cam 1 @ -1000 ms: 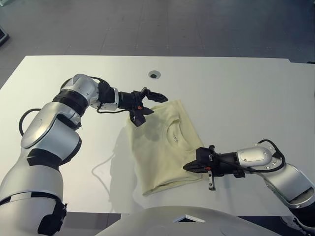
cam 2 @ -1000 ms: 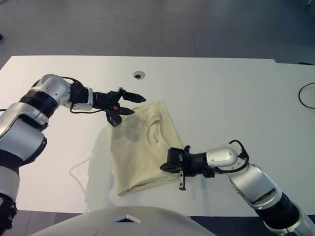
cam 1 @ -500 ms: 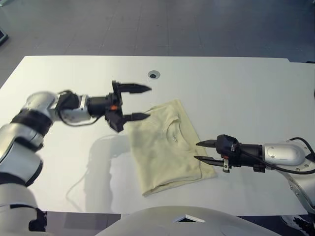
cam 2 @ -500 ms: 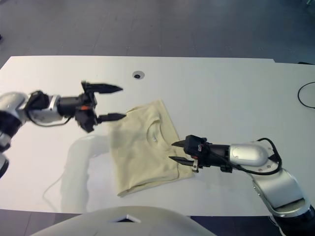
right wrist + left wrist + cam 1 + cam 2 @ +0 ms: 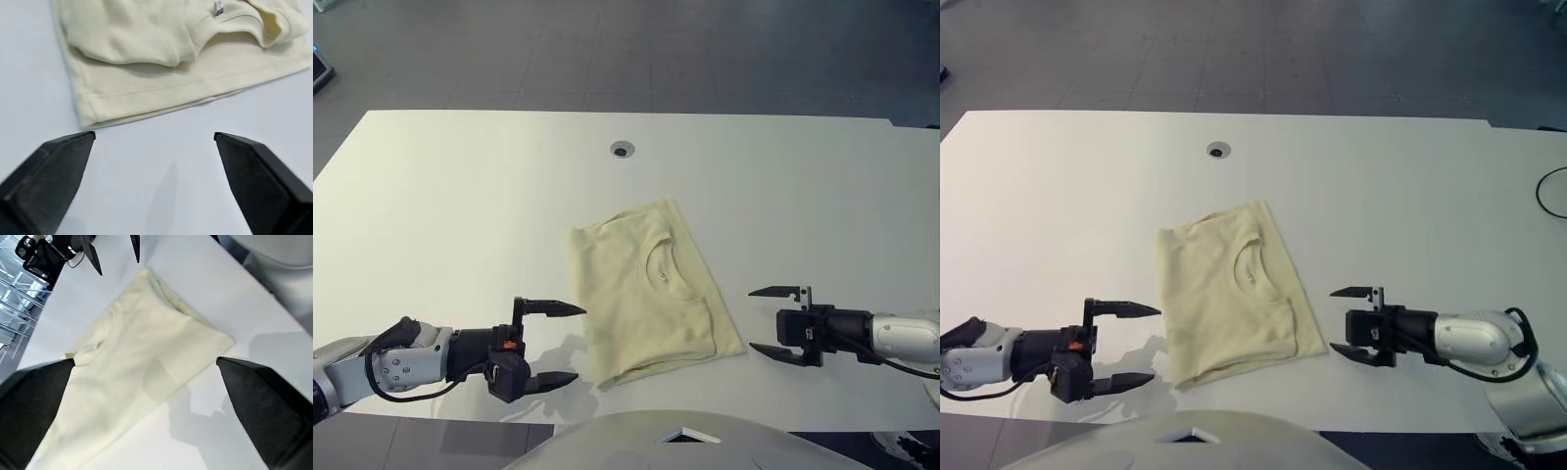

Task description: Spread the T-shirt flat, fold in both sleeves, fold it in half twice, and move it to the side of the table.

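A: Broad white tabletop (image 5: 460, 196), grey tiled floor (image 5: 705, 49) beyond, and your pale yellow cotton T-shirt (image 5: 646, 294) lay in the near half, roughly midway across. It wasn't at the side yet!

B: Right, and it was a tidy rectangle, collar up, sleeves tucked in. Your right wrist camera showed stacked layers over the hem, so I judged at least one half-fold done.

A: And the second?

B: Couldn't tell. By my reckoning you had perhaps that fold left, and certainly the move to the side.

A: Your claws?

B: Your left gripper (image 5: 578, 343) hung wide open just off the shirt's near left corner. Your right gripper (image 5: 752, 319) gaped equally wide beside its right edge. Both held nothing, and neither touched cloth.
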Robot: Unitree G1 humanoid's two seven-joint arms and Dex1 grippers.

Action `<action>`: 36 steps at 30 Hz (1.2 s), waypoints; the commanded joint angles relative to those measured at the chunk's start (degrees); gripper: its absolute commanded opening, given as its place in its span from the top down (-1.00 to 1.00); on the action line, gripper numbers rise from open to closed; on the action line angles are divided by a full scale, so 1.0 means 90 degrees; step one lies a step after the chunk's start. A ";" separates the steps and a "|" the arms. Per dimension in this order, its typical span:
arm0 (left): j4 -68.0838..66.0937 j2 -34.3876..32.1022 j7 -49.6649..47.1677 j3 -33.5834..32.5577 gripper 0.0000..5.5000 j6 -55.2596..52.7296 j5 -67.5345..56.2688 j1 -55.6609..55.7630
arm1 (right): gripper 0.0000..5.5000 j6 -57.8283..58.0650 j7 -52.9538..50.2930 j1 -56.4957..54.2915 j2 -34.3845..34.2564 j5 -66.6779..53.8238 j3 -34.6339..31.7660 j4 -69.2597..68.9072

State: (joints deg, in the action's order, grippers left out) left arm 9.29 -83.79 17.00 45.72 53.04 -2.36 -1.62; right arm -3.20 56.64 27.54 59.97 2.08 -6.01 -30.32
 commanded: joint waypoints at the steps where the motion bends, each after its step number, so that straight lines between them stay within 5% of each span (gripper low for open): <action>1: -0.0112 0.0405 0.0319 -0.0587 -0.96 -0.0296 0.0211 -0.0404 | -0.93 -0.0525 -0.0078 0.0253 0.0013 0.0395 0.0014 0.0059; 16: -0.0849 0.2284 0.1049 -0.1777 -0.96 -0.0508 0.1462 -0.0813 | -0.96 -0.2190 -0.1307 -0.0302 -0.0413 0.2295 0.1062 0.1009; 36: -0.1065 0.3220 0.1923 -0.2102 -0.96 -0.0153 0.1227 -0.0779 | -0.96 -0.3816 -0.1691 -0.1264 -0.0470 0.2774 0.2301 0.1967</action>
State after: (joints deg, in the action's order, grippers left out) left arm 0.68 -55.22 32.69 26.99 51.98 8.18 -9.03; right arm -36.76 39.66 15.38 55.92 21.04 10.67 -16.22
